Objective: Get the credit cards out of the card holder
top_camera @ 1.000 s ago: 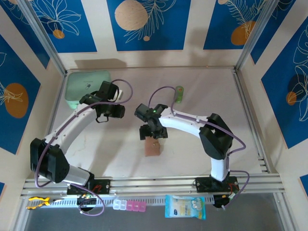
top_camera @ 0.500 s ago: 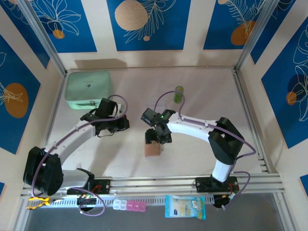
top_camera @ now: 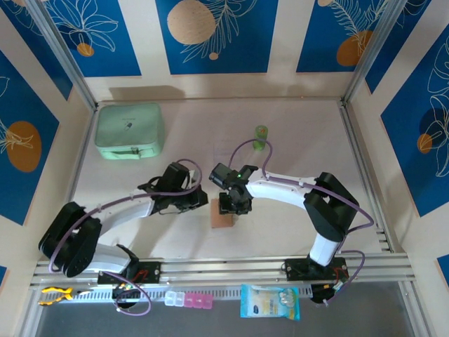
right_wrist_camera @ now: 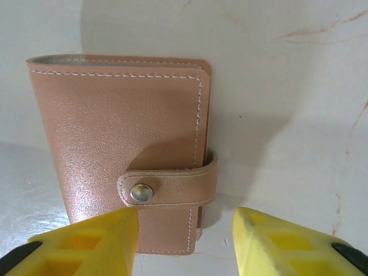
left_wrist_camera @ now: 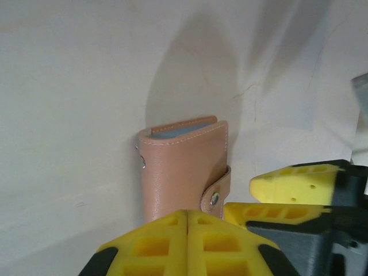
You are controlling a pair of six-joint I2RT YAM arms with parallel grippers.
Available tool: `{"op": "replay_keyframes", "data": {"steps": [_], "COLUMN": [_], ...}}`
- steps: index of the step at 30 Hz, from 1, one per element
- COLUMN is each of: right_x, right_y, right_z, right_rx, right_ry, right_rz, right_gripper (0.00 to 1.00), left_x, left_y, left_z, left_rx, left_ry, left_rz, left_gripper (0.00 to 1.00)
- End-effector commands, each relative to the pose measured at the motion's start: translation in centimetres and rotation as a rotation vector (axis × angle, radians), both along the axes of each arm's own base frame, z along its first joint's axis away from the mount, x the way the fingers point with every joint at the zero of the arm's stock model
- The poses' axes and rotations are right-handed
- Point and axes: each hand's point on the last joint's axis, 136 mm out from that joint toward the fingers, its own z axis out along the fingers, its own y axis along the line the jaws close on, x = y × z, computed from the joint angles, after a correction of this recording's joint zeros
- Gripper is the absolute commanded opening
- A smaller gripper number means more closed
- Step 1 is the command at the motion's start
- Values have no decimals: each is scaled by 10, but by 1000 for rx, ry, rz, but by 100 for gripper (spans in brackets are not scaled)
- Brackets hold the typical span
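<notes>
One fastened snap tab (right_wrist_camera: 167, 187) across card holder (right_wrist_camera: 115, 126)

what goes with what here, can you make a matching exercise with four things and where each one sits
1 card holder
2 mint-green pouch
3 small green object
4 blue packet

a far left corner of the table
b in front of the rails
c table centre, snapped shut
d far side, right of centre

Pairs: 1-c, 2-a, 3-d, 4-b
</notes>
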Motion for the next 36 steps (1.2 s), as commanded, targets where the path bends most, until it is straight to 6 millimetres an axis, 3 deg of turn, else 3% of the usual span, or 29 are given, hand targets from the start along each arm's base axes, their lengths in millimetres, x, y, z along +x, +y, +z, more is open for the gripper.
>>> {"op": "replay_keyframes", "data": {"steps": [1, 12, 27, 36], "right_x": [-2, 4, -2, -7], "right_y": [5, 16, 22, 18], "right_z": [5, 3, -13, -26], "right_rx": [14, -8, -44, -108], "right_ry": [7, 21, 87, 114], "right_rz": [2, 27, 35, 52], "right_gripper": [44, 38, 37, 34], "left_x": [-5, -15, -21, -20], "left_y": [-15, -8, -7, -15], "left_z": [-5, -33, -44, -36], "left_rx": [-56, -51, -56, -104], "left_ry": [23, 88, 124, 124], "left_rz": [12, 68, 76, 57], "left_gripper": [0, 0, 0, 0]}}
